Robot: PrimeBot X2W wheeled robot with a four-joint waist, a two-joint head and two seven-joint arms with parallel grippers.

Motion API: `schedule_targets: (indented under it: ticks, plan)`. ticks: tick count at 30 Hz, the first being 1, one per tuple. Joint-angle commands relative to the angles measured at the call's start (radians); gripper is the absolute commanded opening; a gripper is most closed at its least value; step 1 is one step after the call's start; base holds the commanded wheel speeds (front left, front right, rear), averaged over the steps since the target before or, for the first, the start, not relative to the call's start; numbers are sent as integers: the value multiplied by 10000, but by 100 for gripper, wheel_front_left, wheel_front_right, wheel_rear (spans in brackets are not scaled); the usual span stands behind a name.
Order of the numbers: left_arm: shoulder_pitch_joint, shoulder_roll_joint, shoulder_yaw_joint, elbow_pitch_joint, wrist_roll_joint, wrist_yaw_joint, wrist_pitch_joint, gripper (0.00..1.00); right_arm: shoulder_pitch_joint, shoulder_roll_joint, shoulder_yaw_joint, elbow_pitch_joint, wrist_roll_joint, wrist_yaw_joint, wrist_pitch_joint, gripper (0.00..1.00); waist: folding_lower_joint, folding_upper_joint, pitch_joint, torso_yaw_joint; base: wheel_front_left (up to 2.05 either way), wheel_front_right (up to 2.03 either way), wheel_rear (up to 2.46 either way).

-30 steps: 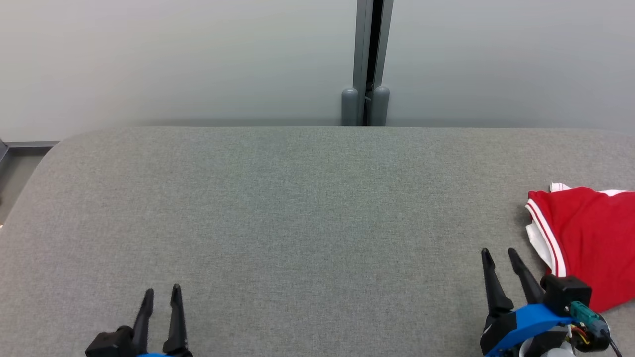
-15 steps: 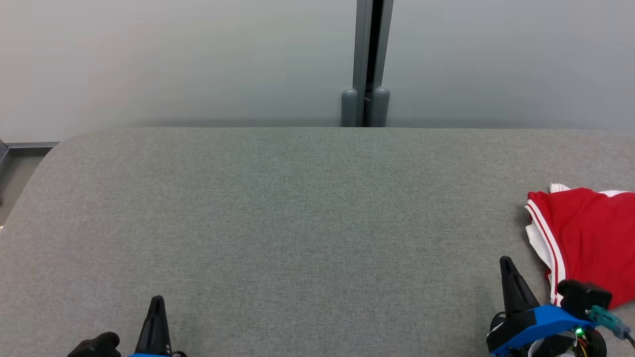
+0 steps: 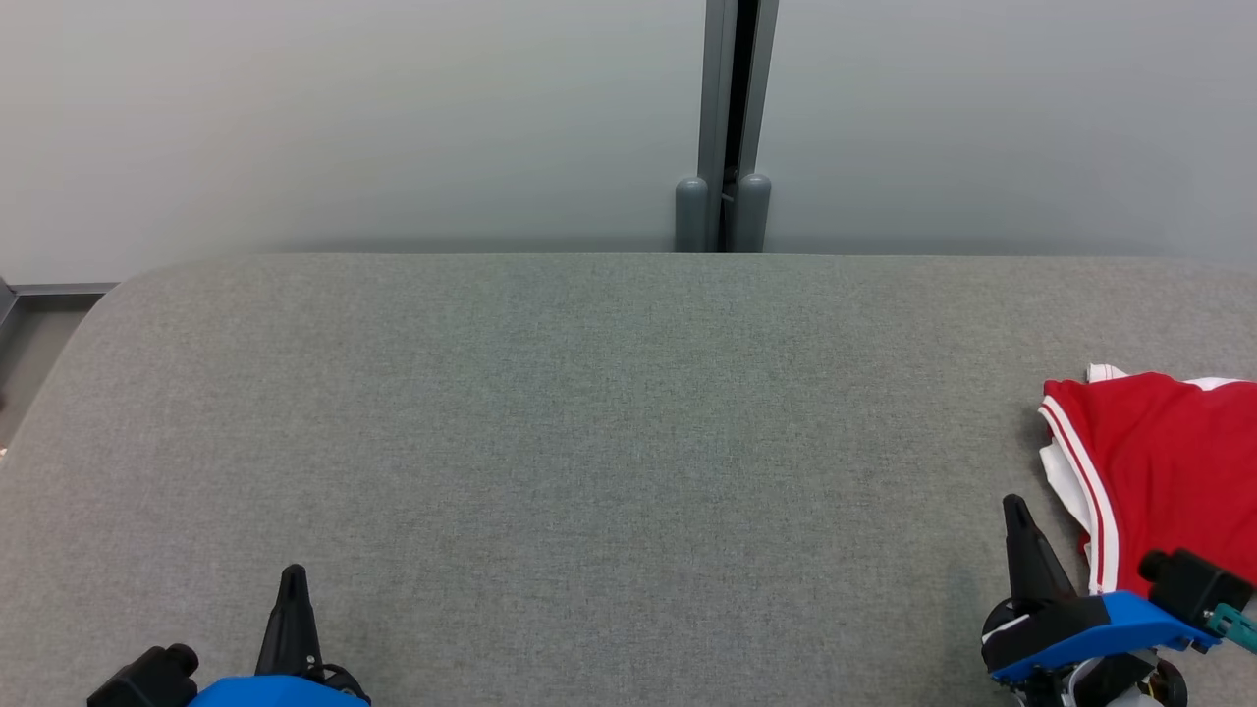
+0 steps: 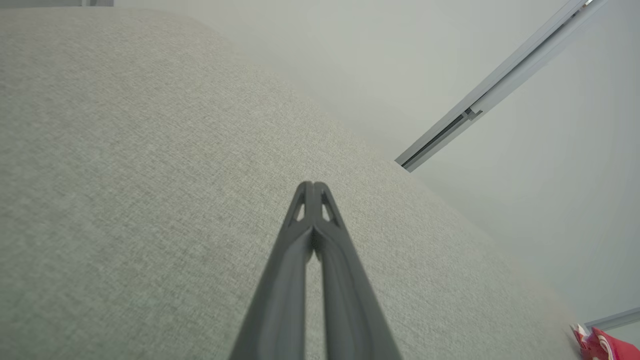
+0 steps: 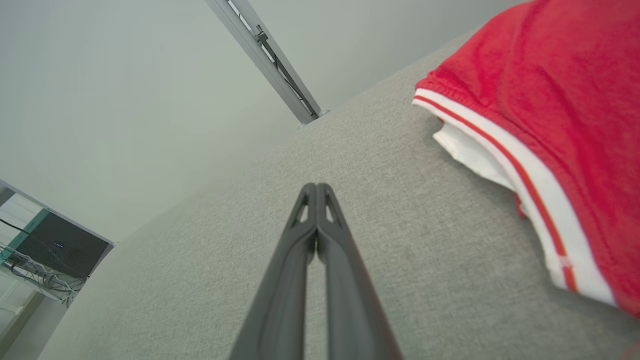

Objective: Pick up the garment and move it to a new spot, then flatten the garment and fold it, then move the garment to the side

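Note:
The garment [image 3: 1169, 462] is red with white, red-striped trim, and it lies bunched at the far right of the grey table [image 3: 609, 412], cut off by the head view's right edge. The right wrist view shows the garment [image 5: 555, 120] up close, to the right of my fingers. My right gripper [image 3: 1014, 509] is shut with nothing in it, just left of the garment's near hem and apart from it; its tips [image 5: 316, 188] touch. My left gripper [image 3: 293, 574] is shut and empty near the table's front left, tips [image 4: 311, 186] together. A corner of the garment [image 4: 605, 345] shows far off.
A grey wall stands behind the table, with a vertical metal post [image 3: 727, 128] at its middle. The table's left end is rounded, with floor [image 3: 29, 344] beyond it. A dark screen and cables [image 5: 55, 250] sit past the table's far left.
Both grippers have gone from open to shut, empty. Both have also turned at the wrist, so each now shows a single dark point in the head view. The garment has not moved.

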Motion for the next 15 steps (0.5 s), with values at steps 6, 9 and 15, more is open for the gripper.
schedule_targets:
  ticks: [6,9,15]
  plan:
    - [-396,30,97,-283,-1109,-32,289,0,24,-62,-69,-414,1207,0,270,0,0,0,-11,-1,0,0,0]
    - [-439,31,127,-331,-1511,-34,400,0,37,-65,-86,-499,1632,0,380,0,0,0,-16,-1,0,0,0]
    - [-533,33,187,-420,-2279,-40,607,0,59,-70,-118,-656,2464,0,586,0,0,0,-25,-2,0,0,0]
